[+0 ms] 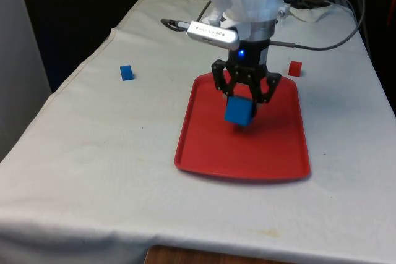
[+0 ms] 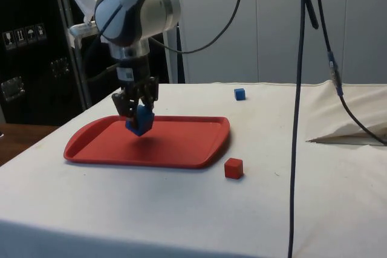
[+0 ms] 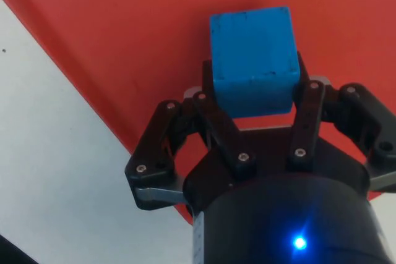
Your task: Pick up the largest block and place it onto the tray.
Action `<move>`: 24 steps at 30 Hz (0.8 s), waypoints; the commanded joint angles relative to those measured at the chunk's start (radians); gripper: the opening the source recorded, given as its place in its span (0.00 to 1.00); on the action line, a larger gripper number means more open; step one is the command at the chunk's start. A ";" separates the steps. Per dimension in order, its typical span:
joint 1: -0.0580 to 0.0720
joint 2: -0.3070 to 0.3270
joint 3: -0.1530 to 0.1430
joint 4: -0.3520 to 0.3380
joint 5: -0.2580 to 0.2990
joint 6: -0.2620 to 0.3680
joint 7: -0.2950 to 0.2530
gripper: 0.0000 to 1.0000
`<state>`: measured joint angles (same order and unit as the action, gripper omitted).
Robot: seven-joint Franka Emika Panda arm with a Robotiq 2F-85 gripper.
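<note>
A large blue block point(image 1: 239, 110) hangs tilted a little above the red tray point(image 1: 204, 146), and my gripper point(image 1: 243, 100) is shut on it. From the side, the blue block point(image 2: 139, 120) sits between the black fingers over the middle of the tray point(image 2: 175, 149), with its shadow just below it. In the wrist view the blue block point(image 3: 252, 60) is clamped by the gripper point(image 3: 255, 100) above the red tray surface point(image 3: 124, 41).
A small blue block point(image 1: 126, 73) lies on the cloth toward the front view's left. A small red block point(image 1: 295, 68) lies just past the tray's far corner on the front view's right. Cables point(image 1: 322, 44) trail across the cloth behind the arm.
</note>
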<state>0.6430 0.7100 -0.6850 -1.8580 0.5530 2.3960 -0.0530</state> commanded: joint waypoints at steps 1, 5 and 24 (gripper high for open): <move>-0.006 0.008 0.012 0.008 0.014 0.008 -0.002 0.00; -0.005 0.019 0.016 0.016 0.018 0.008 0.001 0.00; -0.001 0.025 0.014 0.021 0.013 0.008 0.006 1.00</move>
<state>0.6420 0.7340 -0.6730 -1.8370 0.5620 2.3970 -0.0480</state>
